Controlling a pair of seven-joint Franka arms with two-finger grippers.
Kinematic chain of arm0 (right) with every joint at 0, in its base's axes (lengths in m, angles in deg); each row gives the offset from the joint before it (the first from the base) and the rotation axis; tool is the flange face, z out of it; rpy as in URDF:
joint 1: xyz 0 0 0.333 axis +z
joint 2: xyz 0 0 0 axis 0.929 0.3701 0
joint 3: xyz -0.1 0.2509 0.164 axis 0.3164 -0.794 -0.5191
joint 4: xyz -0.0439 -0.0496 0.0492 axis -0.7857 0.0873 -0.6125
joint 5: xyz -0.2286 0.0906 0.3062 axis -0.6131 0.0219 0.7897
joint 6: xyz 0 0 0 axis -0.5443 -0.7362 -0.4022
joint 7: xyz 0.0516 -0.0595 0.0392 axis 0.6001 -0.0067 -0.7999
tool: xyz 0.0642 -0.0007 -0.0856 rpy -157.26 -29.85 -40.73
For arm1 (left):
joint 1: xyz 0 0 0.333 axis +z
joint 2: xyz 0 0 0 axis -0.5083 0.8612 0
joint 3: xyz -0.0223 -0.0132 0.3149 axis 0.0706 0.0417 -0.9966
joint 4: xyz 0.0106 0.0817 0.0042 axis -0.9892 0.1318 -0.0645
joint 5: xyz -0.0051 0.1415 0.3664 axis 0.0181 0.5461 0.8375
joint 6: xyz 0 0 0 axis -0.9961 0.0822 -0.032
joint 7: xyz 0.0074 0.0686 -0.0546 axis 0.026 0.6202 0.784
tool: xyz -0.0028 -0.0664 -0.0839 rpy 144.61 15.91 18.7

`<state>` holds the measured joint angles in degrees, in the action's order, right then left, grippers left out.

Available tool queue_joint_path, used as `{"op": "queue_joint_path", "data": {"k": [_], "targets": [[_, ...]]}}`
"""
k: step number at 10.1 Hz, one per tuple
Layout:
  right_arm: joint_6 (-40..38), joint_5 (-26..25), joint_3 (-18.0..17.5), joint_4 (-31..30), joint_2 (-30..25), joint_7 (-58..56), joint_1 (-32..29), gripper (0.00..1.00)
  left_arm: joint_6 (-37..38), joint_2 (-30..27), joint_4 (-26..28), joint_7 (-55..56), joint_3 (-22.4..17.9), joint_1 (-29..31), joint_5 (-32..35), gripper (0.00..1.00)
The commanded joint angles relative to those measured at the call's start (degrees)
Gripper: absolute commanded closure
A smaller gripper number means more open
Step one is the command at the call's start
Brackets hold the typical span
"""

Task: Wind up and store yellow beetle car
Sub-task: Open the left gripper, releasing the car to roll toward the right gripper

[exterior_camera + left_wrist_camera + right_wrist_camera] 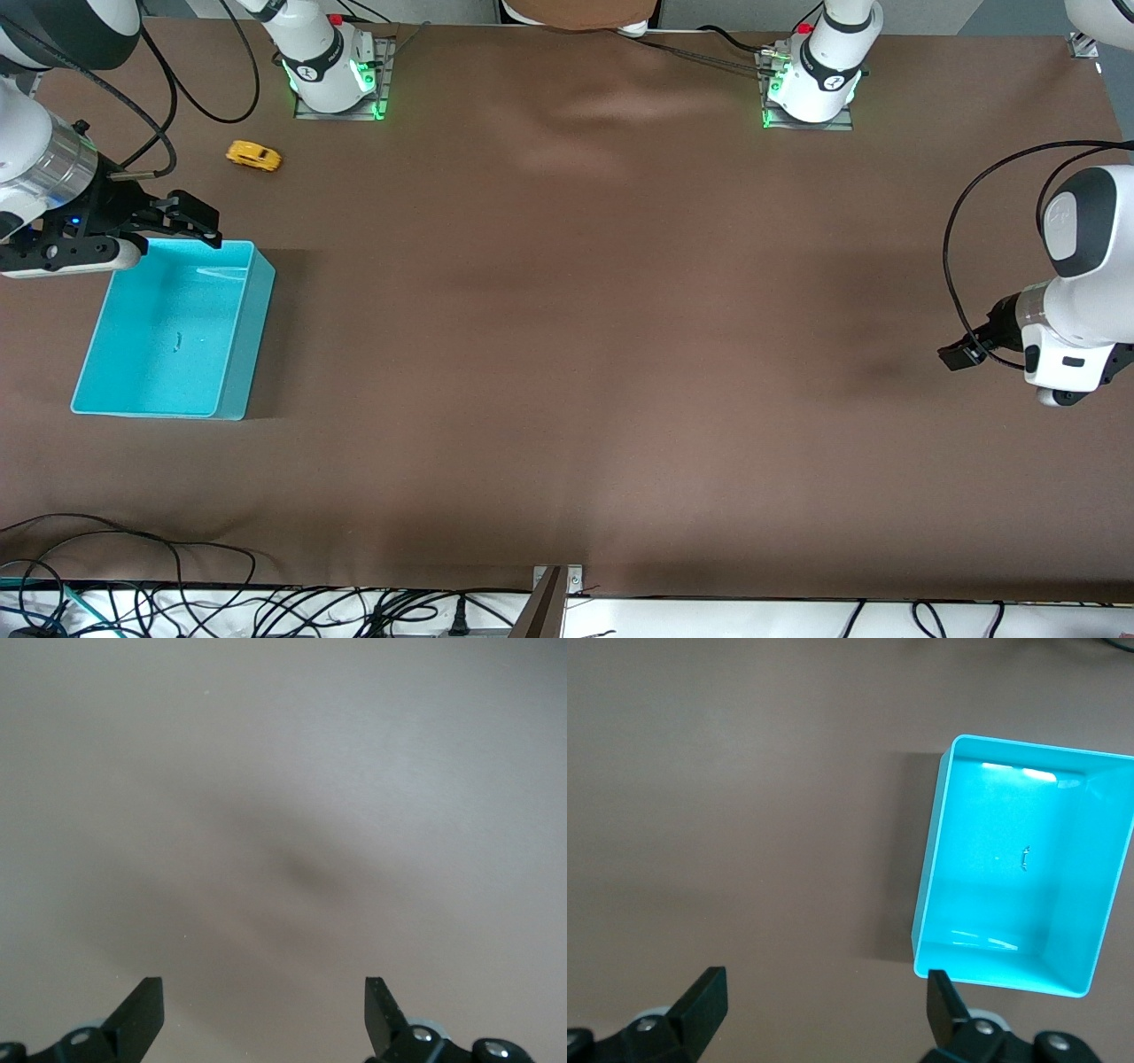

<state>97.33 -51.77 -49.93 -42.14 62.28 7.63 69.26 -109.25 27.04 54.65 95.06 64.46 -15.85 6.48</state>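
Yellow beetle car sat alone on the brown tabletop.
It lay near the right arm's base, farther from the front camera than the turquoise bin. Right hand hung wide open over the bin's rim. Left hand waited wide open over bare tabletop.

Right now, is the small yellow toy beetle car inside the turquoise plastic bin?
No, the small yellow toy beetle car sits on the brown table, farther from the front camera than the empty turquoise plastic bin.
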Motion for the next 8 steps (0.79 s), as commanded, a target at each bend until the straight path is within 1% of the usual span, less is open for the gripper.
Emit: {"op": "queue_joint_path", "data": {"k": [1,8], "targets": [[0.03,-0.23,-0.06,0.13,-0.03,-0.12,-0.11,0.0,2.82,0.43,-2.69,-3.64,0.58,0.41,-1.73,0.0],[-0.32,0.03,-0.06,0.39,-0.3,-0.12,-0.11,0.0,3.18,0.34,-2.69,-3.73,0.67,0.41,-3.14,0.0]]}}
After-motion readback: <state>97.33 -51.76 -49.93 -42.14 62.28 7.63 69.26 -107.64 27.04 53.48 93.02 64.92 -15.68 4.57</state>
